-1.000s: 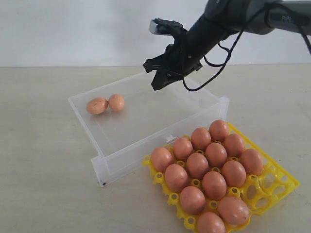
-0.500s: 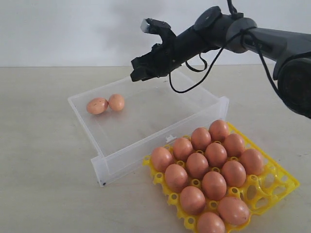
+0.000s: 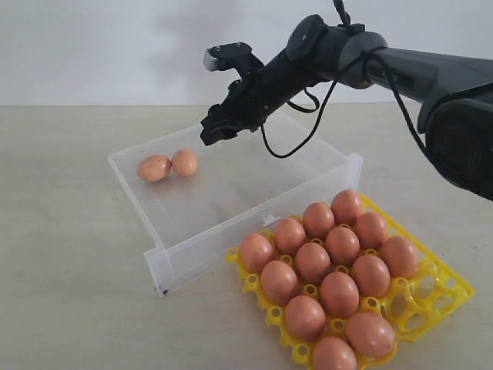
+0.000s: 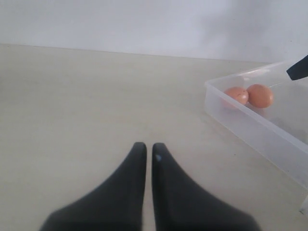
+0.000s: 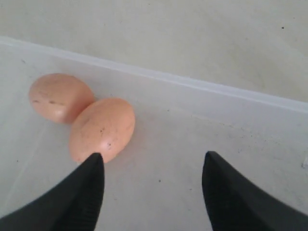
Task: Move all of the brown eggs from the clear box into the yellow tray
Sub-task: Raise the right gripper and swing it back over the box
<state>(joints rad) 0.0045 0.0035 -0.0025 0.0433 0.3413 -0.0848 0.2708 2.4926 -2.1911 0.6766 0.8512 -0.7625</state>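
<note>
Over the far part of the clear box [image 3: 208, 243] you have the right gripper [image 3: 218, 129] in the air, its jaws wide apart and nothing between them. Two brown eggs [image 3: 184, 163] lie in the box's far left corner, touching each other, near the gripper but apart from it. The right wrist view shows the nearer egg [image 5: 102, 129] just beside one finger [image 5: 86, 192]. Your left gripper [image 4: 146, 149] is high over the table [image 4: 72, 96], jaws pressed almost together, holding nothing. The yellow tray [image 3: 451, 287] stands just beside the box's front wall, and more eggs [image 3: 339, 294] fill most of its cups.
</note>
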